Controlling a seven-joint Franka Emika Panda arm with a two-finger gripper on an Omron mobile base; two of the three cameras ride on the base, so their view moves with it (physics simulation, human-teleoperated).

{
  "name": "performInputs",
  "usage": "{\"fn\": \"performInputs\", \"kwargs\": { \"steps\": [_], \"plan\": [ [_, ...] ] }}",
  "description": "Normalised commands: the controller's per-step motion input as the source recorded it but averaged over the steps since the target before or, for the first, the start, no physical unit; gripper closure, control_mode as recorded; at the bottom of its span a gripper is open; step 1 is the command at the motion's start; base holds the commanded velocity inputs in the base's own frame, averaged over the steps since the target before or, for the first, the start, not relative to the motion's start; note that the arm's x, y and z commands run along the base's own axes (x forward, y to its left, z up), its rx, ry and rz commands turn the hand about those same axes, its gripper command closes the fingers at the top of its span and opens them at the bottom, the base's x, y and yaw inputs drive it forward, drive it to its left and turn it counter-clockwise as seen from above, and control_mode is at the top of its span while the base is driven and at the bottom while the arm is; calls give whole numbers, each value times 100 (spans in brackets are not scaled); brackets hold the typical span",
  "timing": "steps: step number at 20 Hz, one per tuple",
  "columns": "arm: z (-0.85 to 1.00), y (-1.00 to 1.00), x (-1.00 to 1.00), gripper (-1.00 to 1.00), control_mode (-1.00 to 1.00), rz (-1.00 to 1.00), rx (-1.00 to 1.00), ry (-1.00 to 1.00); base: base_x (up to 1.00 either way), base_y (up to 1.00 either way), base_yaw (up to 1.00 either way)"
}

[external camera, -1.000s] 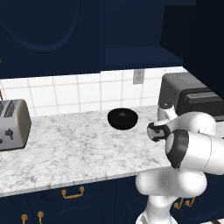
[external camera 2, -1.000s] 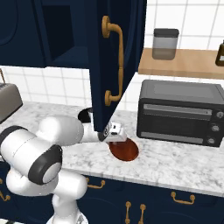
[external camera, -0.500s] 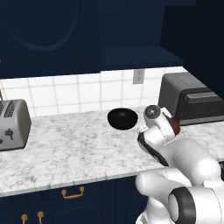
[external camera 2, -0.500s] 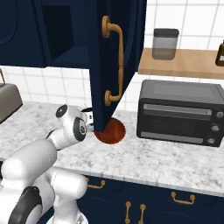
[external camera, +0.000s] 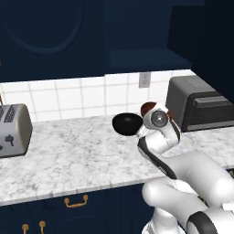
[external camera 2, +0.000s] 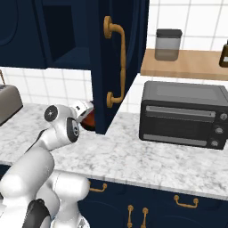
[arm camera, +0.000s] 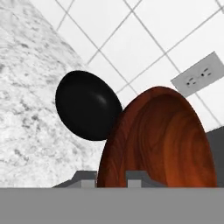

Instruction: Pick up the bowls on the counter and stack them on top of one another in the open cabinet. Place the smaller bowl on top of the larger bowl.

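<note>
Gripper (arm camera: 110,176) clamped on the near rim of the reddish-brown bowl (arm camera: 159,140), which is held clear above the marbled counter (external camera: 77,151). Just beyond it, the black bowl (external camera: 127,124) sits on the counter near the tiled wall (external camera: 87,98). Overhead, the navy cabinet (external camera 2: 67,33) stands open.

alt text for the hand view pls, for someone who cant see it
The end effector is shut on the rim of the reddish-brown bowl, seen close up. Beyond it the black bowl sits on the marbled counter, against a white tiled wall with an outlet.
</note>
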Motion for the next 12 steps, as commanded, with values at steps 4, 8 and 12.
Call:
{"fn": "performInputs", "kwargs": {
  "steps": [4,8,12],
  "plan": [
    [23,41,52,100,-100,33,-6,27,0,0,0],
    [-7,20,19,100,-100,19,-9,11,0,0,0],
    [-29,31,30,100,-100,7,-18,0,0,0,0]
  ]
}}
